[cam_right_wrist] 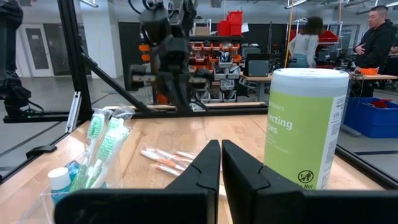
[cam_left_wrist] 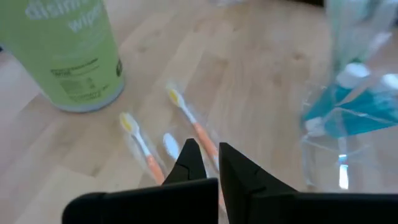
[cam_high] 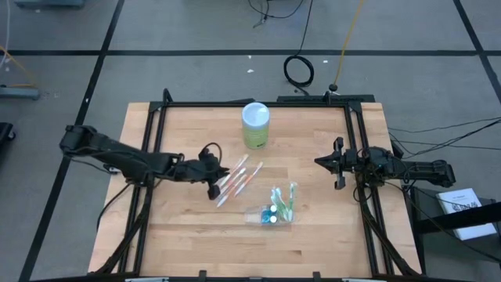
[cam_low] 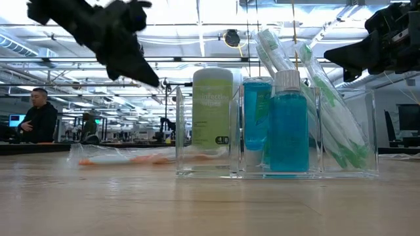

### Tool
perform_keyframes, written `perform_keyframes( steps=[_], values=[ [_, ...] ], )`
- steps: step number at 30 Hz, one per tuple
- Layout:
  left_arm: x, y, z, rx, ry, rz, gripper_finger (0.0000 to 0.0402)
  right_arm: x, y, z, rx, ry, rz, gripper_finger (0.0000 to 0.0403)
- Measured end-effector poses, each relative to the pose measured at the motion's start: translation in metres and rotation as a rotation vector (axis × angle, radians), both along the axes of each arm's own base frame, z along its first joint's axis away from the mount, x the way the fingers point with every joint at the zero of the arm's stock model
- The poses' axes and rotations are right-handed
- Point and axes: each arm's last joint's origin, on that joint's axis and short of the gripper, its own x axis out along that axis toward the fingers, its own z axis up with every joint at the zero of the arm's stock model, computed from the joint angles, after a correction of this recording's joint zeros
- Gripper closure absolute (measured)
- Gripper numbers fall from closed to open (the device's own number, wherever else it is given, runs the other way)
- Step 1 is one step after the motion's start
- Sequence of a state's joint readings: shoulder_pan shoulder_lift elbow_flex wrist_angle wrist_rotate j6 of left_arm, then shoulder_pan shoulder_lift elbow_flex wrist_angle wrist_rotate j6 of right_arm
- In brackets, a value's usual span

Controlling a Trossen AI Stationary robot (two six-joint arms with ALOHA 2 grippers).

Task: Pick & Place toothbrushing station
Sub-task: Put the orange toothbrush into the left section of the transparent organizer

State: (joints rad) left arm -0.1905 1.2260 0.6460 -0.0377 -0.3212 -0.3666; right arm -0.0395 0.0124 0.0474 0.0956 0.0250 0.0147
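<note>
- High view: grey floor with dark tape lines surrounds the wooden counter (cam_high: 180,235). A green wipes canister (cam_high: 255,125) stands at the far middle. Orange-handled toothbrushes (cam_high: 239,178) in clear wrappers lie at the centre; a clear organizer (cam_high: 274,213) with blue bottles and green toothbrushes sits nearer, right of them. The left gripper (cam_high: 213,171) is at the left end of the loose toothbrushes. The right gripper (cam_high: 333,163) waits at the right side, well apart from the items.
- Low view: the organizer (cam_low: 354,131) stands in front, the canister (cam_low: 212,111) behind it, the loose toothbrushes (cam_low: 131,157) flat on the counter to the left. The left gripper (cam_low: 141,69) is above them, off the surface.
- Left wrist view: its fingers (cam_left_wrist: 233,168) are pressed together, holding nothing, over the wrapped toothbrushes (cam_left_wrist: 189,124).
- Right wrist view: its fingers (cam_right_wrist: 239,168) are pressed together, empty.
</note>
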Motion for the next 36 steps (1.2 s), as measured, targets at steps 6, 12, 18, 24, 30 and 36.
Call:
perform_keyframes(
  steps=[6,12,18,24,30,36],
  values=[
    [-0.003,0.003,0.001,-0.145,-0.034,0.17,0.0393,0.0,0.0,0.0,0.0,0.0,0.0,0.0394],
    [0.025,0.031,0.001,-0.35,0.019,0.256,0.0328,0.0,0.0,0.0,0.0,0.002,0.0,0.0396],
    [0.062,0.052,0.0,-0.372,0.113,0.188,0.0222,0.0,0.0,0.0,0.0,0.001,0.0,0.0395],
    [0.093,0.077,-0.013,-0.41,0.334,0.235,0.0136,0.0,0.0,0.0,0.0,0.002,0.0,0.0395],
    [0.11,0.099,-0.031,-0.333,0.531,0.374,0.0162,0.0,0.0,0.0,0.0,0.002,0.0,0.0396],
    [0.124,0.11,-0.051,-0.337,0.555,0.403,0.0228,0.0,0.0,0.0,0.0,0.002,0.0,0.0395]
  ],
)
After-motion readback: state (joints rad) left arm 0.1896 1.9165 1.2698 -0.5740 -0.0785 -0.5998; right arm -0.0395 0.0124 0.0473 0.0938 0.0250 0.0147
